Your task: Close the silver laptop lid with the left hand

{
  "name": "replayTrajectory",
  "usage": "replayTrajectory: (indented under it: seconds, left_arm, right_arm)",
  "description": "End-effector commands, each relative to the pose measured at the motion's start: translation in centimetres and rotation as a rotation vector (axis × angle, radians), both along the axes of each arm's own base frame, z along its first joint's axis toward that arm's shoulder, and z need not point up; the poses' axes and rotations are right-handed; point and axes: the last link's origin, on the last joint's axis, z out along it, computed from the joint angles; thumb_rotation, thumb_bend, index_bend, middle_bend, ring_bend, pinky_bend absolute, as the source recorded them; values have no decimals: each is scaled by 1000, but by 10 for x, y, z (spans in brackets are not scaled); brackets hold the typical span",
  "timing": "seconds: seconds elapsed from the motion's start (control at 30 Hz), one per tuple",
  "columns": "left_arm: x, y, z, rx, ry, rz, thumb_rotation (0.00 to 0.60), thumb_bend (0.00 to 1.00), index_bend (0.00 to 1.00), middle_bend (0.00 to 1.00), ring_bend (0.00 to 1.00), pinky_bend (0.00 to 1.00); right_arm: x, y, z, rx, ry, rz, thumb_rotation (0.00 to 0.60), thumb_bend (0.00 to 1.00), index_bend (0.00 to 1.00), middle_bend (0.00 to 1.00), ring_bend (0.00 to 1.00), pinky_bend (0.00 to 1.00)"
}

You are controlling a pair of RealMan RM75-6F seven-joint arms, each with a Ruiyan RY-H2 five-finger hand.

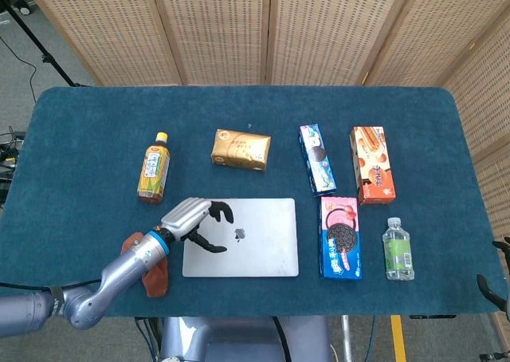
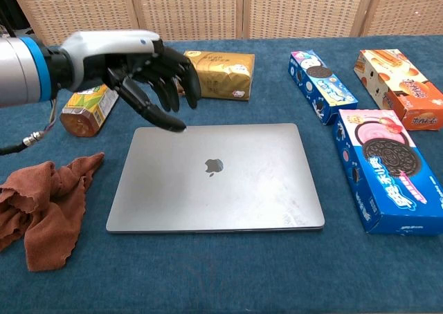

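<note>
A: Where is the silver laptop [image 2: 216, 178]?
B: It lies flat on the blue desk [image 1: 80, 139], near the front edge, lid fully down with the logo facing up.

A: And the left robot hand [image 2: 142, 65]?
B: It hangs above the laptop's back left corner, clear of the lid. Its dark fingers [image 2: 149, 106] are spread apart and point downward, holding nothing.

A: What about the right robot hand?
B: Only the head view shows it, at the right edge.

A: What sits around the laptop?
B: A crumpled brown cloth [image 2: 41, 207] lies just to its left. A tea bottle [image 1: 154, 169] lies further back on the left, and a gold packet [image 1: 241, 150] sits behind the laptop. A blue cookie box [image 2: 387, 172] lies just to its right.
</note>
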Motion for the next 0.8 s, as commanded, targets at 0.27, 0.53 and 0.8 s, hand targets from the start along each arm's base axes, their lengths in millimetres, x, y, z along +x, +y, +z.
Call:
replayTrajectory:
  seconds: [0.27, 0.53, 0.8]
  left_arm:
    - [-48, -31, 75, 467, 3, 17, 513, 0, 398, 392, 360, 369]
    - [-98, -71, 101, 677, 40, 38, 527, 0, 387, 347, 314, 357]
    - [-137, -110, 109, 774, 32, 144, 531, 0, 374, 298, 256, 297]
  right_arm:
    - [2, -2, -2, -5, -5, 19, 600, 289, 245, 196, 331, 234]
    - [1, -4, -7, -4, -12, 19, 600, 289, 245, 194, 328, 234]
    - [4, -6, -9, -5, -9, 29, 600, 288, 243, 187, 321, 233]
